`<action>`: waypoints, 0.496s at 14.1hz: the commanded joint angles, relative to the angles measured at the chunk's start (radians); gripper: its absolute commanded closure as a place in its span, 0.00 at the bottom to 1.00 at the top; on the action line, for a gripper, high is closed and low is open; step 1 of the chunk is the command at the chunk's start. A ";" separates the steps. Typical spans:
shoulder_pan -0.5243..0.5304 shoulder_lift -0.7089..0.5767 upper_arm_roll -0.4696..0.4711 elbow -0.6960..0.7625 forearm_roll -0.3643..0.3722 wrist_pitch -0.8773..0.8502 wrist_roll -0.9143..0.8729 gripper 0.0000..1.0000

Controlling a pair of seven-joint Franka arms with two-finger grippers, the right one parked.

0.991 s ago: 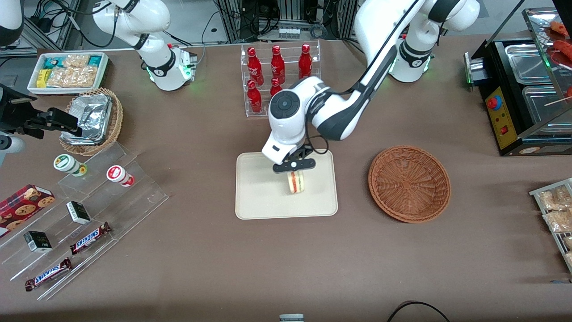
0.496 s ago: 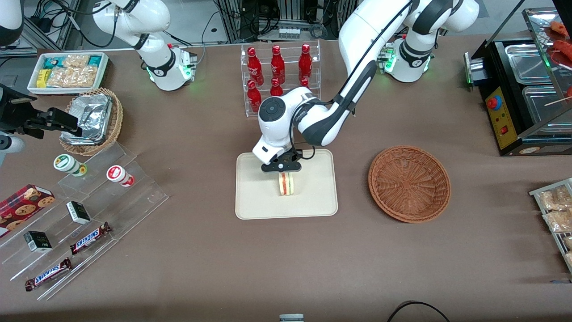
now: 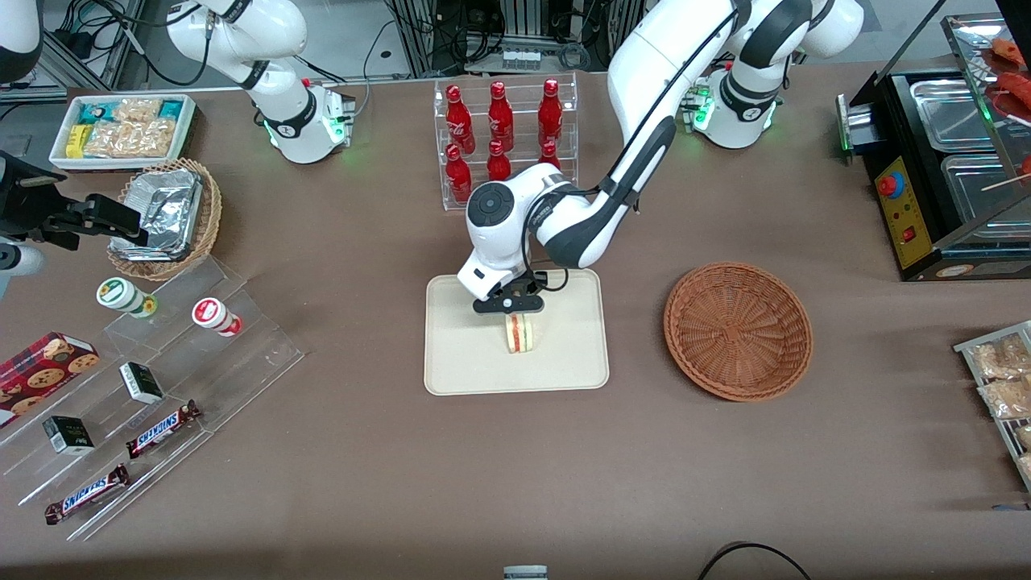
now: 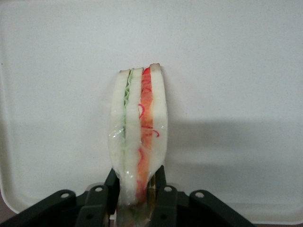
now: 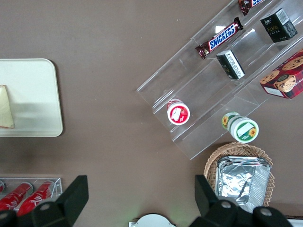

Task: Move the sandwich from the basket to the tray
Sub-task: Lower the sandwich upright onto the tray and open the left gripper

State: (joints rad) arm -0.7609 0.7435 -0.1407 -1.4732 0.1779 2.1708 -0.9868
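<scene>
The sandwich [image 3: 519, 333], a wedge of white bread with red and green layers, stands on edge over the middle of the cream-white tray [image 3: 467, 366]. My left gripper [image 3: 513, 314] is right above it and shut on its upper end. In the left wrist view the two black fingers [image 4: 111, 185] clamp the sandwich [image 4: 138, 142] from both sides, with the tray [image 4: 236, 71] filling the background. I cannot tell whether the sandwich's lower edge touches the tray. The reddish-brown wicker basket [image 3: 738, 329] lies beside the tray toward the working arm's end, with nothing in it.
A clear rack of red bottles [image 3: 503, 133] stands farther from the front camera than the tray. A foil-filled wicker basket [image 3: 167, 217], a snack bin [image 3: 122, 129] and clear steps with candy bars [image 3: 161, 427] lie toward the parked arm's end. A black food warmer [image 3: 942, 161] stands toward the working arm's end.
My gripper has lowered the sandwich over the middle of the tray. In the last half second it barely moved.
</scene>
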 commanded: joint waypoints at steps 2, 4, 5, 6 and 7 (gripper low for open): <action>-0.012 -0.045 0.015 0.027 0.003 -0.012 -0.021 0.00; -0.011 -0.105 0.019 0.019 0.005 -0.035 -0.068 0.00; -0.003 -0.131 0.019 0.022 0.005 -0.067 -0.072 0.00; 0.002 -0.162 0.019 0.025 0.005 -0.100 -0.075 0.00; 0.015 -0.200 0.023 0.025 0.005 -0.132 -0.072 0.00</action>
State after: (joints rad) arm -0.7580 0.6291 -0.1256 -1.4278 0.1776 2.0996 -1.0360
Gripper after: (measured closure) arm 0.000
